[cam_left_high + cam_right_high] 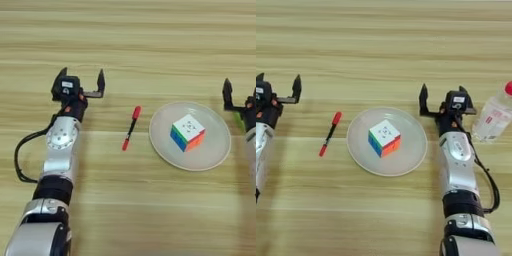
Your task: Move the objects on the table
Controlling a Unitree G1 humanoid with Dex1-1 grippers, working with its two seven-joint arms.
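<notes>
**Both grippers open and empty beside the plate**

Resting on the plate, near its middle: the puzzle cube, white face up. Lying left of the plate, close to but clear of its rim: the red marker, angled, cap end away from the robot. Further left of the plate, beyond the marker: the left gripper, fingers spread wide, holding nothing. Just right of the plate: the right gripper, fingers likewise apart, nothing between them. All of it on the table.

Risks, as a judgement:
- Reaching for the cube from the right could catch the plate's rim and drag the plate, cube and all.
- Pinching the marker across its slim barrel could roll it away toward the plate.
- Swinging the right arm outward could topple the clear bottle, standing close on the gripper's far side from the plate.

Differences between views:
- Seen only in the right eye view: the bottle with its red cap, and the whole right forearm.
- Seen only in the left eye view: the full left arm with its looping cable, and a sliver of bright green by the right gripper, right of the plate. Probably the green block, mostly hidden; lost behind the gripper in the right eye view
</notes>
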